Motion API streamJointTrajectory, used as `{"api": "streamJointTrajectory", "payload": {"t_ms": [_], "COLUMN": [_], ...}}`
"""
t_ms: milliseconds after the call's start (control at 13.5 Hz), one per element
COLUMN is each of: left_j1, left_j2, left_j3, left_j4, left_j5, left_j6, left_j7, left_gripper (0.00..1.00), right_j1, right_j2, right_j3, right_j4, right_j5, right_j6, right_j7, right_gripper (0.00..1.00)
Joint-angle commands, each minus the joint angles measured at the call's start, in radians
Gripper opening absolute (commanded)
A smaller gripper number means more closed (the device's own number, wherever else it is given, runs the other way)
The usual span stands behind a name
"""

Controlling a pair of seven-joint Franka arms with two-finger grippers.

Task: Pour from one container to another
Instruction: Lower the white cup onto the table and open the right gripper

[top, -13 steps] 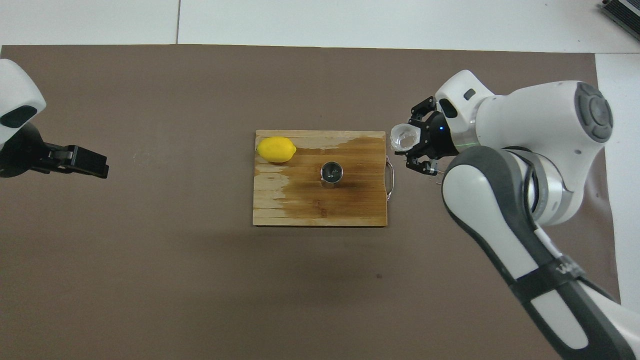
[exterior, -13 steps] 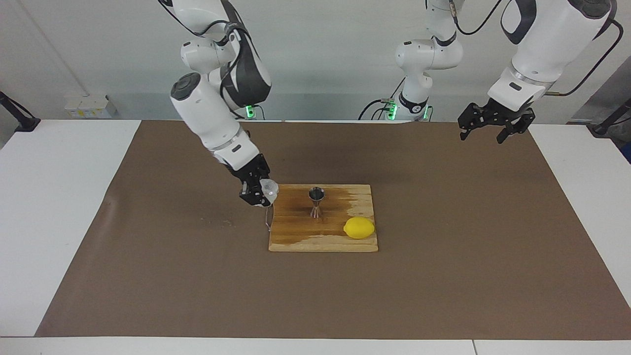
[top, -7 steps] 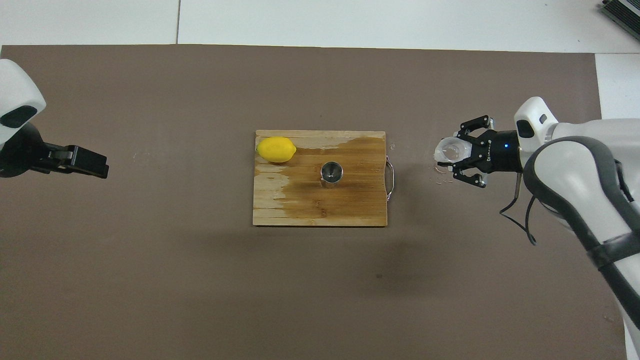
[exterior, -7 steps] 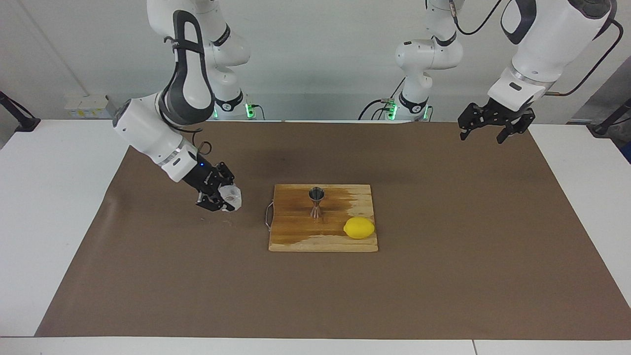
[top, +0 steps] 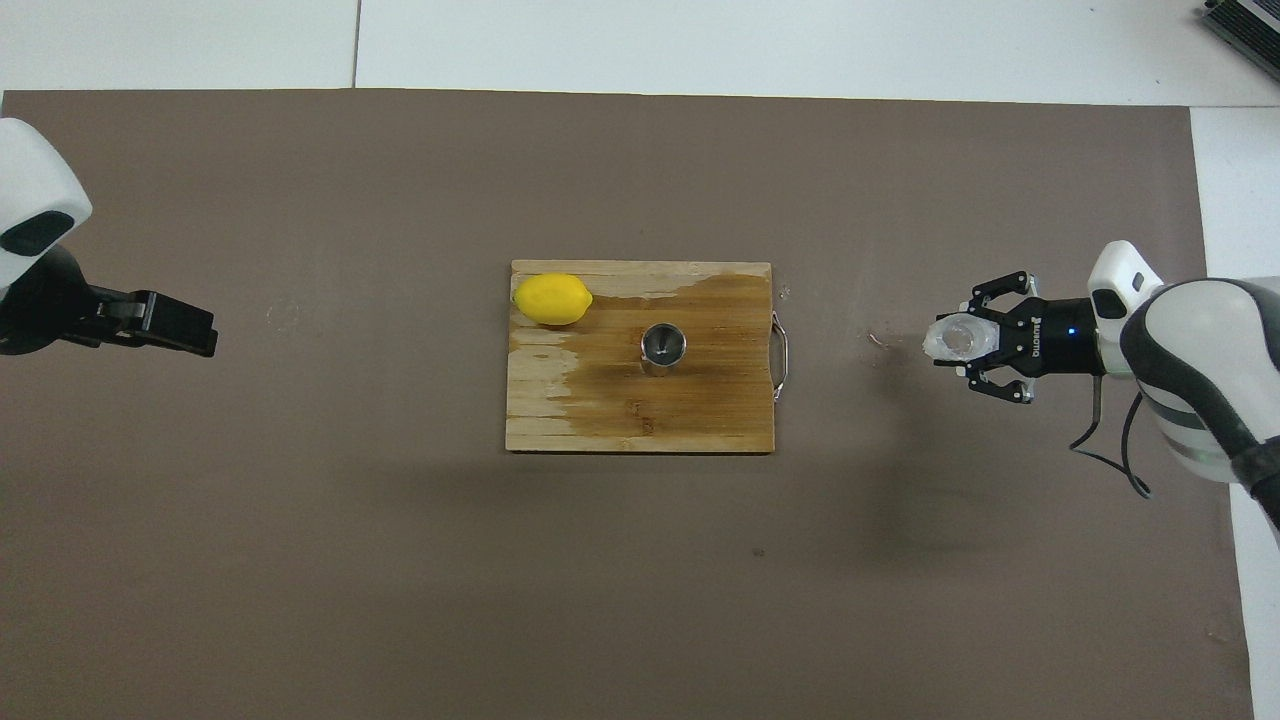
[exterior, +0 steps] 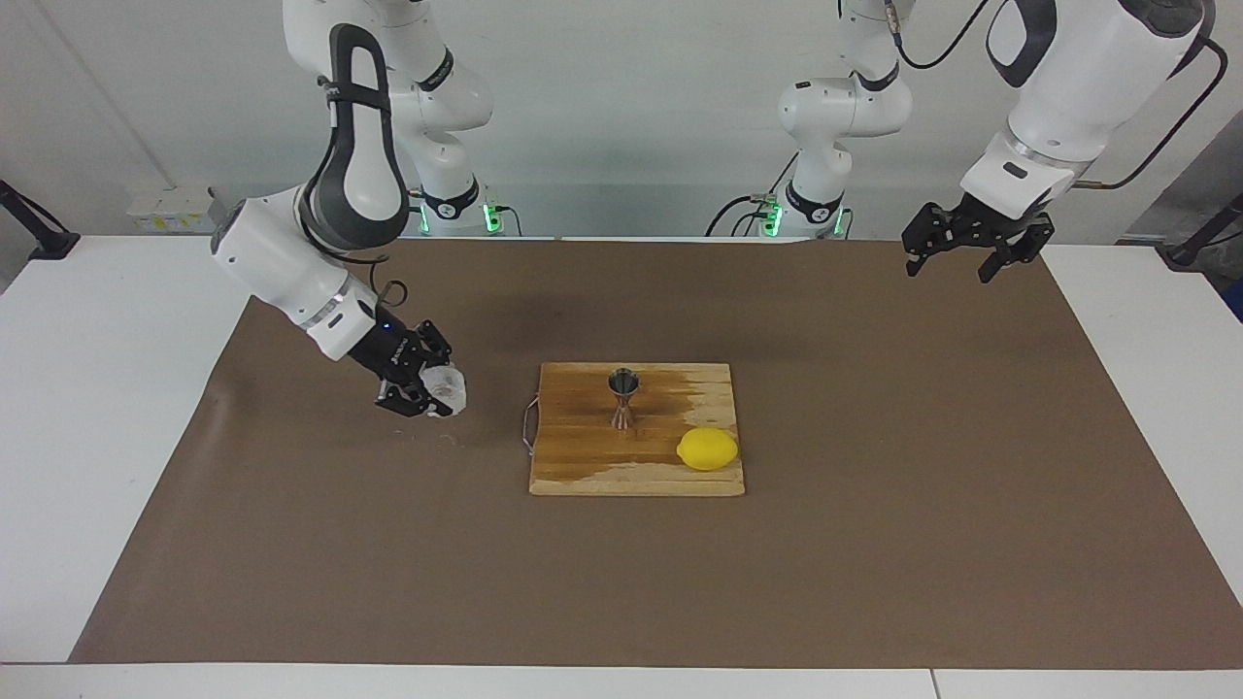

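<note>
Right claw (exterior: 434, 392) grips the plastic cup (exterior: 448, 387) over the brown mat (exterior: 874, 544); left claw (exterior: 961, 254) waits open.

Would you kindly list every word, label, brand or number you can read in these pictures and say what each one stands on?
White lettering on the right gripper, the one holding the plastic cup: present in the overhead view, too small to read.
Cutting board, jigger, lemon, left gripper: no text visible.
Nothing else legible.
</note>
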Motion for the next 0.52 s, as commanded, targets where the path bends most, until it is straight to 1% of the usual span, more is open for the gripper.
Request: {"api": "streamJointTrajectory", "payload": {"t_ms": [0, 148, 223, 297, 445], "left_j1": [0.002, 0.002, 0.000, 0.002, 0.002], "left_j2": [-0.013, -0.013, -0.013, -0.013, -0.013], "left_j3": [0.000, 0.000, -0.001, -0.001, 0.000], "left_j4": [0.000, 0.000, 0.000, 0.000, 0.000], "left_j5": [0.015, 0.015, 0.015, 0.015, 0.015], "left_j6": [-0.014, -0.016, -0.014, -0.014, -0.014], "left_j7": [-0.001, -0.001, -0.001, -0.001, -0.001], "left_gripper": [1.00, 1.00, 1.00, 1.00, 1.00], "right_j1": [-0.012, -0.014, -0.009, 0.000, 0.011], "right_j2": [0.067, 0.097, 0.101, 0.103, 0.085], "right_j3": [0.015, 0.015, 0.015, 0.015, 0.015], "right_j4": [0.008, 0.016, 0.020, 0.031, 0.036], "right_j5": [0.042, 0.074, 0.091, 0.096, 0.092], "right_j6": [0.010, 0.013, 0.018, 0.016, 0.004], "right_j7": [-0.099, -0.159, -0.166, -0.163, -0.132], "right_gripper": [0.21, 0.37, 0.50, 1.00, 1.00]}}
